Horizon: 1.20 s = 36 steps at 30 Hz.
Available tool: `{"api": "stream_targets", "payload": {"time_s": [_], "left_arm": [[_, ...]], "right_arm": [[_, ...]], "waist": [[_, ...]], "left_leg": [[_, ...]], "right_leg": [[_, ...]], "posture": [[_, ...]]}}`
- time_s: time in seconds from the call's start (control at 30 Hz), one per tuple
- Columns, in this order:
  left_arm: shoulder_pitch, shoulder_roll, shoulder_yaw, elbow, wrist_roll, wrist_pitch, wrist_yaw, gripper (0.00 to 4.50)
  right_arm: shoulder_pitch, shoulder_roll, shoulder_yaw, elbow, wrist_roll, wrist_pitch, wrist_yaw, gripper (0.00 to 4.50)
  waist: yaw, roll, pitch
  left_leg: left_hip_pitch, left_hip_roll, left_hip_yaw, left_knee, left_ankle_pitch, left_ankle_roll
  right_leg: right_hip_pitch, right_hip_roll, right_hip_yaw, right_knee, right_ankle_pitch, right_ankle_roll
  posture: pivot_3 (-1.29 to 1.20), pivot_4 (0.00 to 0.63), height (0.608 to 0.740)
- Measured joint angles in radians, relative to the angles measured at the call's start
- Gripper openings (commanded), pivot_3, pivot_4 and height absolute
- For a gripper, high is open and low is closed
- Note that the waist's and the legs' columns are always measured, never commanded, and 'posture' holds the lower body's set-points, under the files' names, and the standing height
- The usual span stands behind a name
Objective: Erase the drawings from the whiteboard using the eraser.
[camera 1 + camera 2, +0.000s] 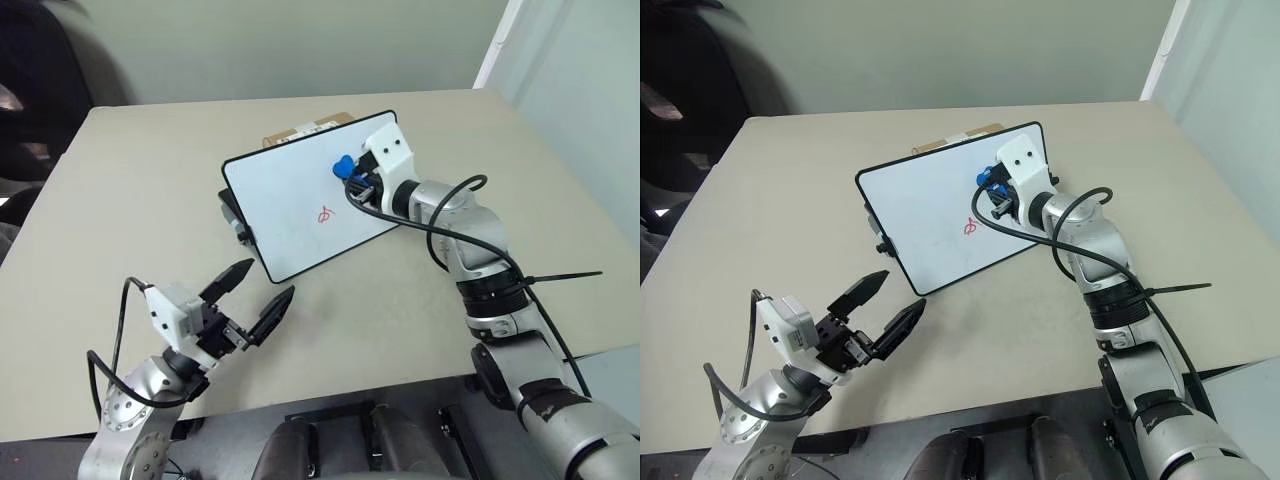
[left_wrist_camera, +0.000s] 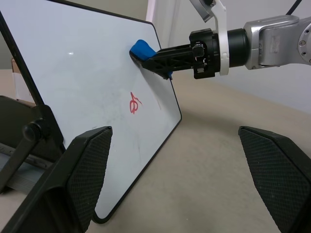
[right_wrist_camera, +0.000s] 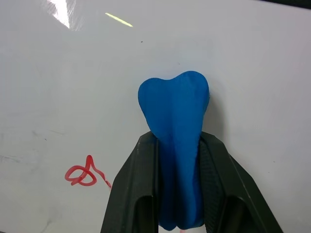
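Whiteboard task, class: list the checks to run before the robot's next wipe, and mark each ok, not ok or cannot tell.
1. Eraser clamped in right pincer: ok.
2. Eraser tip meets the whiteboard: ok in the left wrist view.
3. Eraser over the drawings: not ok, it sits beside the red scribble.
4. Drawings gone: not ok.
5. Left pincer open, off the board: ok.
6. Board stand steady: cannot tell.

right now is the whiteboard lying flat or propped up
Propped up. The whiteboard leans back on a black stand, its bottom edge on the table, face tilted toward the robot.
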Motion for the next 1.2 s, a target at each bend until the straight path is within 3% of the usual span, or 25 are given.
{"api": "stream_targets", "payload": {"time_s": [0.4,0.63,0.83,1.2], "left_arm": [[0.019,0.002,0.012,-0.003,-0.002,-0.003,0.000,4.50],[0.016,0.008,0.023,-0.003,-0.006,-0.003,-0.001,4.50],[0.012,0.010,0.027,-0.003,-0.008,-0.003,-0.002,4.50],[0.014,0.010,0.031,-0.003,-0.010,-0.003,-0.001,4.50]], "right_arm": [[0.202,-0.041,0.074,0.042,-0.031,0.048,0.022,0.99],[0.174,-0.040,0.054,0.042,-0.028,0.048,0.021,0.99],[0.063,-0.035,-0.004,0.037,-0.027,0.024,0.013,0.99],[0.080,-0.011,-0.024,0.039,-0.030,-0.004,0.000,0.99]], "waist": [[-0.002,0.000,0.000],[-0.001,0.000,0.000],[-0.001,0.000,0.000],[-0.001,0.000,0.000]], "left_leg": [[0.001,0.000,0.000,0.002,0.001,0.001],[0.001,0.000,0.000,0.002,0.001,0.002],[0.000,0.000,0.000,0.001,0.001,0.001],[0.001,0.000,0.000,0.001,0.000,0.001]], "right_leg": [[0.002,0.000,0.000,0.002,0.005,-0.001],[0.001,0.000,0.000,0.000,0.005,-0.001],[0.000,0.000,0.000,0.001,0.005,-0.001],[0.001,0.000,0.000,0.000,0.004,-0.001]], "posture": [[0.00,0.150,0.740],[0.00,0.150,0.740],[0.00,0.150,0.740],[0.00,0.150,0.740]]}}
